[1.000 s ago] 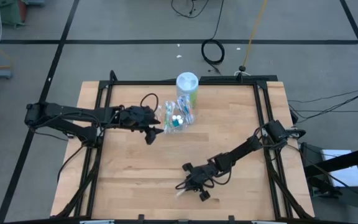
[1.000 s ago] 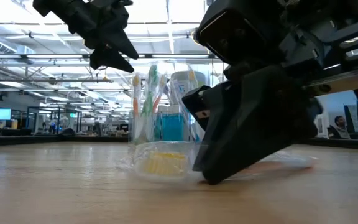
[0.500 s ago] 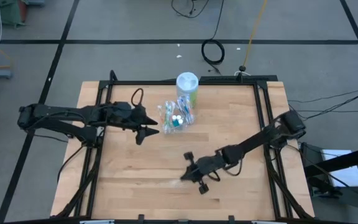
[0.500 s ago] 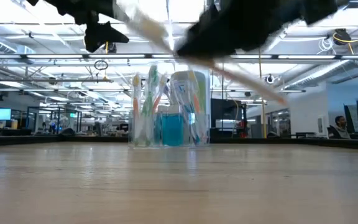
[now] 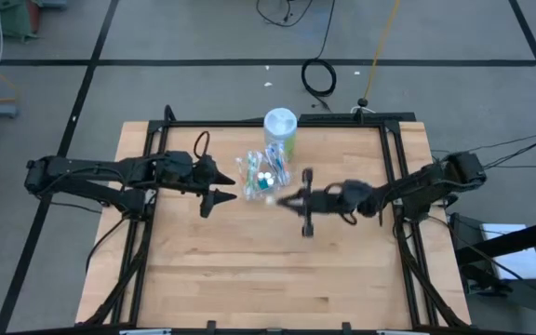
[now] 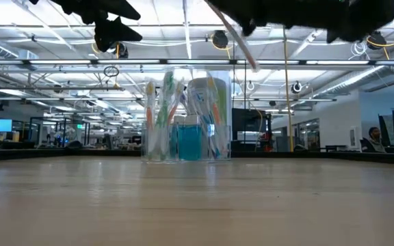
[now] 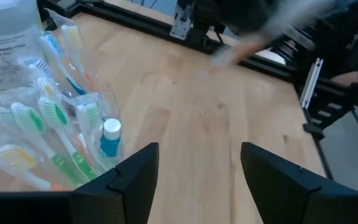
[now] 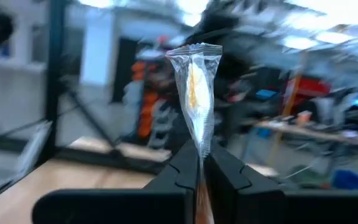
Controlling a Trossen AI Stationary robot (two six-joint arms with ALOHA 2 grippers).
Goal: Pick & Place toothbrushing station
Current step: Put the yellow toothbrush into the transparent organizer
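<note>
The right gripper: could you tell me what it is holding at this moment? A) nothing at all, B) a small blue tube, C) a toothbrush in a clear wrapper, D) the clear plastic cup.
C: in the right wrist view the right gripper is shut on a wrapped toothbrush, whose yellowish head shows inside the clear wrapper above the fingers.
</note>
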